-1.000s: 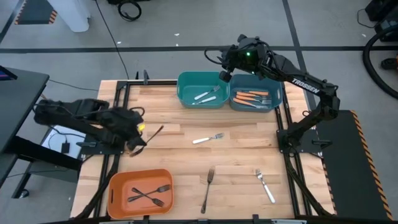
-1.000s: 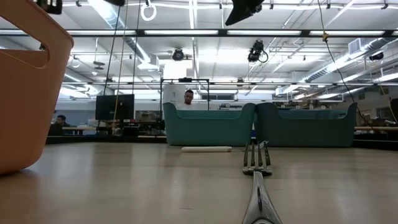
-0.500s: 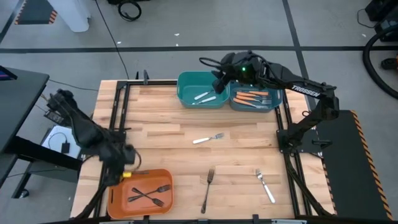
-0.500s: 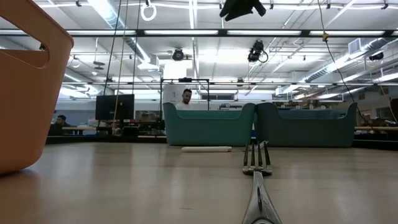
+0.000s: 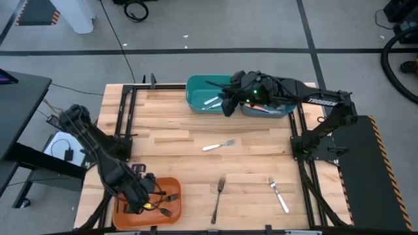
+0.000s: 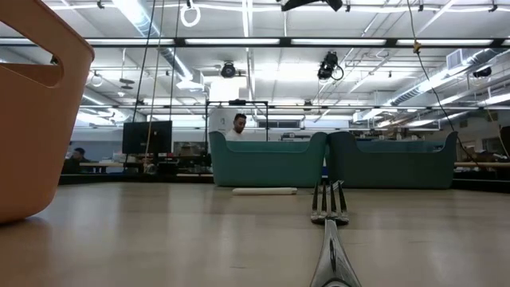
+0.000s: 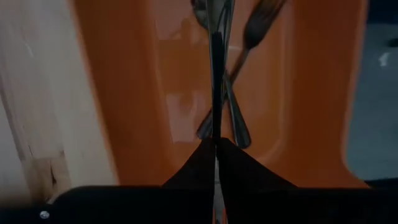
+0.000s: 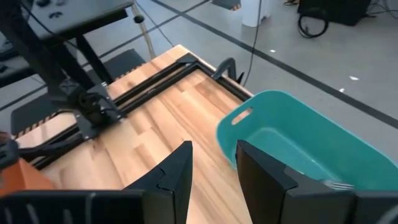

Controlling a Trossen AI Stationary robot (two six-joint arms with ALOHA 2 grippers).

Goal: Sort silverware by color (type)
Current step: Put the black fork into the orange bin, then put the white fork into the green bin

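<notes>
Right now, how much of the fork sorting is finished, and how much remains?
Done: two dark forks lie in the orange bin, and others in the two teal bins. In hand: the left hand, shut on another dark fork, is over the orange bin. Left: three forks on the table. The right hand is open, empty.

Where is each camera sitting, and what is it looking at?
High view: above, looking straight down on the table, both arms.
Low view: at tabletop height, facing the room; an arm's dark tip at the top edge.
Left wrist view: looks down into the orange bin; left gripper pinches a dark fork.
Right wrist view: faces the teal bin; right gripper open.
Shared: high and left wrist views show the orange bin.
</notes>
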